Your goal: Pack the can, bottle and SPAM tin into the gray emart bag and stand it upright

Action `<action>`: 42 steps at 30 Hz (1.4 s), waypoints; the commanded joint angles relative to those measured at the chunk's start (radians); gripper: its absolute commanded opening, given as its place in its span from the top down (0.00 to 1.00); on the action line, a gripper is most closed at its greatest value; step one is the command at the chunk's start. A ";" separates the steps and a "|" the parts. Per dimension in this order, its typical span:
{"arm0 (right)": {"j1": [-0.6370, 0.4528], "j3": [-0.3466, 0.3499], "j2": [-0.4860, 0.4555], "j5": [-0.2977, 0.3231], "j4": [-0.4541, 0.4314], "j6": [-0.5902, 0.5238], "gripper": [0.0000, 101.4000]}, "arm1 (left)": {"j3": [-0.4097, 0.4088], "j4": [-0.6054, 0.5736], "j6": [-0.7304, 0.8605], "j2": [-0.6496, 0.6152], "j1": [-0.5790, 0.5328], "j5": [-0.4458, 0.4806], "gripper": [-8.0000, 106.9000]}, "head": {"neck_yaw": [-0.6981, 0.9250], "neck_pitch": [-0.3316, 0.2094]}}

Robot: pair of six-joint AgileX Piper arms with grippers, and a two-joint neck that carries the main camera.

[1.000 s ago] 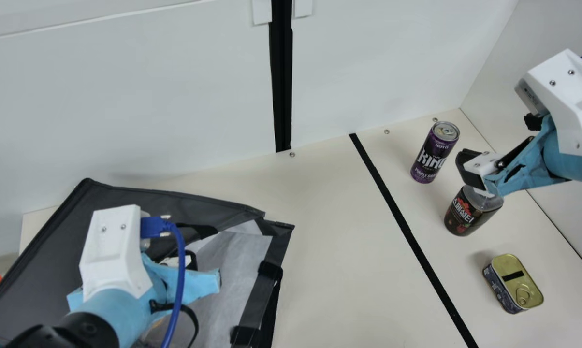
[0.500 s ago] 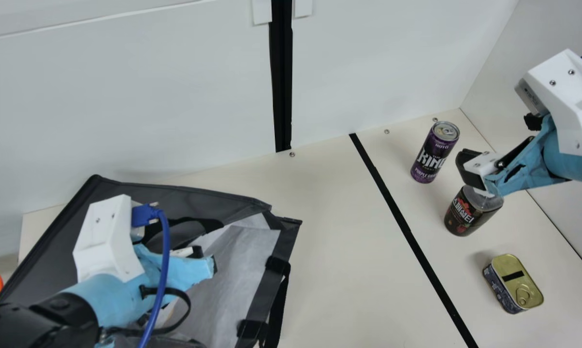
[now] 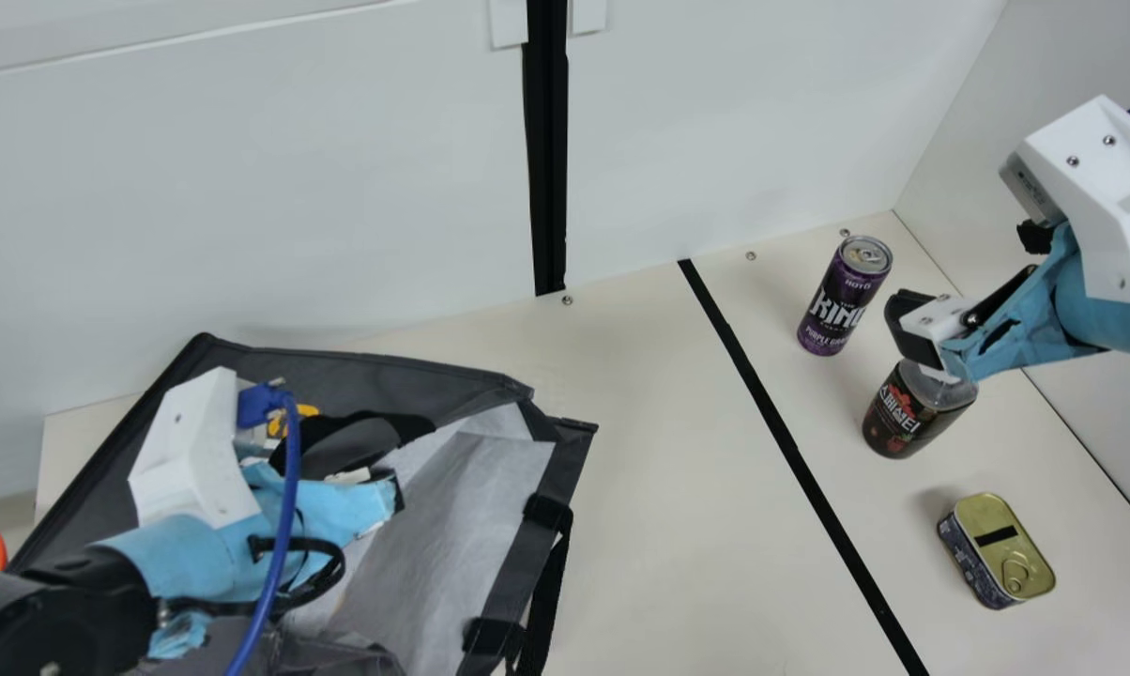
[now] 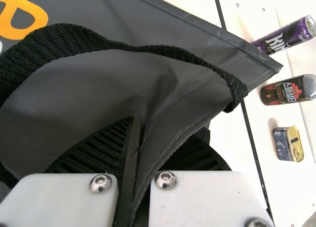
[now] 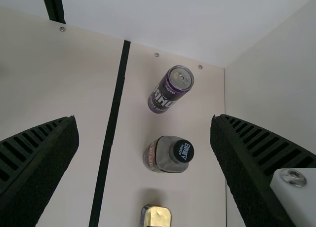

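three things sit on the table [image 3: 649, 488]: the can [image 3: 844, 296], bottle [image 3: 914, 413] and spam tin [image 3: 997, 551]. my left hand [image 4: 143, 143] pinches the floppy gray bag [image 3: 452, 376]; my right hand [image 5: 144, 119] is wide open near the bottle. i think the bottle is heavy and slippery, so i should squeeze its middle. the can's dark label [image 3: 832, 310] has white letters.
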 commanded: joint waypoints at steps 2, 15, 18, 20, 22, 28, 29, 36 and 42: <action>0.000 0.000 0.000 0.000 0.000 0.000 0.06 | 0.001 -0.033 0.025 0.005 0.017 0.000 1.00 | -0.002 -0.023; 0.000 0.000 0.000 0.000 0.000 0.000 0.06 | -0.035 -0.115 0.111 0.040 0.084 0.012 1.00 | -0.002 -0.023; 0.000 0.000 0.000 0.000 0.000 0.000 0.06 | -0.047 -0.123 0.121 0.050 0.094 0.015 1.00 | -0.002 -0.023; 0.000 0.000 0.000 0.000 0.000 0.000 0.06 | -0.055 -0.127 0.127 0.056 0.101 0.015 1.00 | -0.002 -0.023; 0.000 0.000 0.000 0.000 0.000 0.000 0.06 | -0.062 -0.129 0.132 0.062 0.107 0.016 1.00 | -0.002 -0.023; 0.000 0.000 0.000 0.000 0.000 0.000 0.06 | -0.078 -0.134 0.144 0.079 0.125 0.017 1.00 | -0.002 -0.023; 0.000 0.000 0.000 0.000 0.000 0.000 0.06 | -0.081 -0.135 0.146 0.082 0.128 0.017 1.00 | -0.002 -0.023; 0.000 0.000 0.000 0.000 0.000 0.000 0.06 | -0.089 -0.139 0.153 0.089 0.137 0.017 1.00 | -0.002 -0.023; 0.000 0.000 0.000 0.000 0.000 0.000 0.06 | -0.089 -0.139 0.153 0.089 0.137 0.019 1.00 | -0.002 -0.023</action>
